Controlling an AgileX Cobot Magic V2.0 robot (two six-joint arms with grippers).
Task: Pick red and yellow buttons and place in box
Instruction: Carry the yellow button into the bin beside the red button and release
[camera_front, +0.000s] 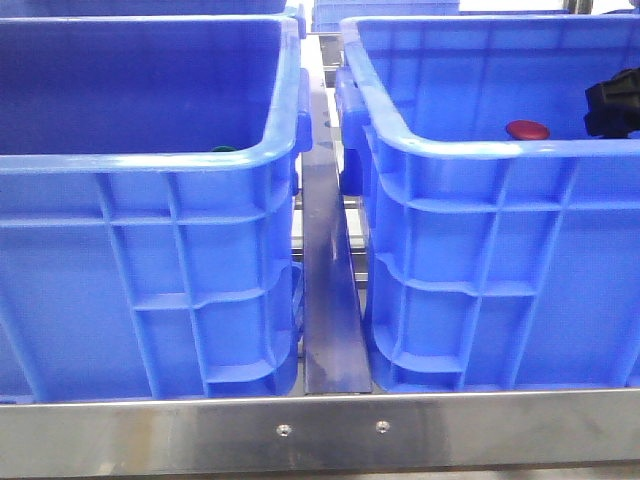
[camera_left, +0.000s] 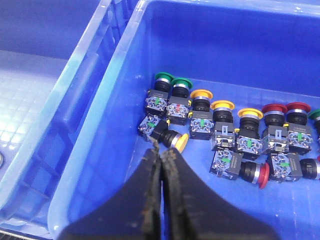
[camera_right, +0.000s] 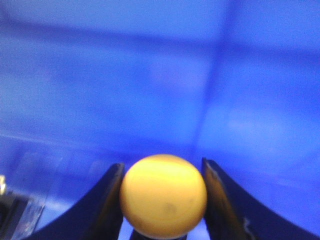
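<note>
Nearest my right wrist camera, a round domed yellow-orange button cap (camera_right: 163, 196) fills the bottom centre — I see the right gripper (camera_right: 163, 200) clamped on it, one black finger (camera_right: 107, 200) touching each side, blurred blue plastic behind. In the left wrist view, my left gripper (camera_left: 161, 156) has its jaws pressed together on nothing, hovering over a yellow push-button switch lying on its side (camera_left: 172, 139) in a deep blue ribbed plastic crate (camera_left: 90, 165) among rows of green, yellow and red switches. In the front view, a dark red button cap (camera_front: 527, 129) shows inside the right-hand blue crate (camera_front: 480, 260).
</note>
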